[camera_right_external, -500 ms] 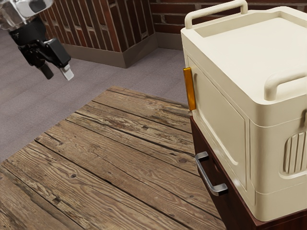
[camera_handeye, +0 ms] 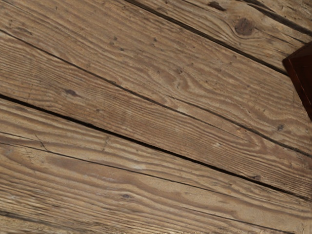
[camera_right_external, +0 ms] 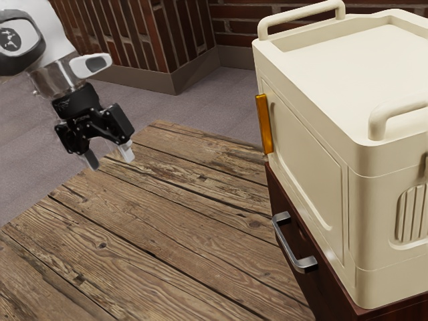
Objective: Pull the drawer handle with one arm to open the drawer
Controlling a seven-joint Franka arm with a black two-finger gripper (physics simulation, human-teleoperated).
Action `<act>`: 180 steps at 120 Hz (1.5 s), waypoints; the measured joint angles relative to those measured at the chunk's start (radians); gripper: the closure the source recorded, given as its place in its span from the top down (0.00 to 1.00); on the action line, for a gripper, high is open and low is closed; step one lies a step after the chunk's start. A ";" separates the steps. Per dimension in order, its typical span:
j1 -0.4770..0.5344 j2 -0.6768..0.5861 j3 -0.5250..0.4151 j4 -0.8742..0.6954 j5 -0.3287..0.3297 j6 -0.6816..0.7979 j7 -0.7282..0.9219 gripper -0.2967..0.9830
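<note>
Above the table (camera_right_external: 167,200), near its edge at the exterior view's left: black gripper (camera_right_external: 108,156), empty, with fingers apart. Well away, on the drawer (camera_right_external: 319,287) front, below the top edge of the dark cabinet (camera_handeye: 302,73): metal handle (camera_right_external: 285,247). Probably rigid and slightly slippery; best taken mid-bar, across its width, for a steady, straight pull against light drag.

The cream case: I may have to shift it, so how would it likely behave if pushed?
The case looks stiff, given its thick moulded rim. Its broad, boxy shape suggests sliding before tipping. Standing nearly flush with the dark cabinet, it might overhang after a small push.
</note>
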 joint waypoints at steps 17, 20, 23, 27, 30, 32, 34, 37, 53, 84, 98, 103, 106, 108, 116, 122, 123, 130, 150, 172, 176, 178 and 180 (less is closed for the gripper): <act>-0.050 -0.170 -0.246 -0.258 -0.023 0.255 -0.166 0.74; -0.039 -0.196 -0.274 -0.294 -0.025 0.298 -0.197 0.74; -0.034 -0.221 -0.291 -0.329 -0.026 0.338 -0.228 0.75; -0.029 -0.251 -0.312 -0.369 -0.028 0.386 -0.269 0.75; -0.021 -0.275 -0.333 -0.402 -0.029 0.422 -0.300 0.75; -0.005 -0.295 -0.359 -0.431 -0.031 0.447 -0.321 0.75; 0.009 -0.312 -0.383 -0.454 -0.035 0.471 -0.341 0.75; 0.026 -0.329 -0.409 -0.480 -0.048 0.504 -0.371 0.75; 0.103 -0.386 -0.520 -0.579 -0.171 0.675 -0.518 0.75; -0.033 -0.356 -0.325 -0.591 -0.248 0.839 -0.717 0.74; -0.050 -0.362 -0.296 -0.626 -0.291 0.835 -0.736 0.72; -0.051 -0.364 -0.288 -0.633 -0.303 0.827 -0.735 0.72; -0.051 -0.364 -0.285 -0.635 -0.309 0.823 -0.733 0.71; -0.052 -0.364 -0.284 -0.636 -0.311 0.821 -0.731 0.71; -0.058 -0.360 -0.283 -0.641 -0.318 0.813 -0.717 0.70; -0.066 -0.357 -0.284 -0.646 -0.320 0.808 -0.701 0.69; -0.068 -0.356 -0.284 -0.647 -0.321 0.808 -0.699 0.69; -0.074 -0.350 -0.287 -0.649 -0.322 0.804 -0.676 0.67; -0.080 -0.323 -0.331 -0.667 -0.324 0.853 -0.617 0.64; -0.085 -0.289 -0.348 -0.669 -0.326 0.969 -0.580 0.60; -0.089 -0.282 -0.348 -0.669 -0.326 0.988 -0.574 0.60; -0.091 -0.278 -0.348 -0.669 -0.326 0.998 -0.572 0.60; -0.094 -0.275 -0.348 -0.669 -0.326 1.007 -0.570 0.59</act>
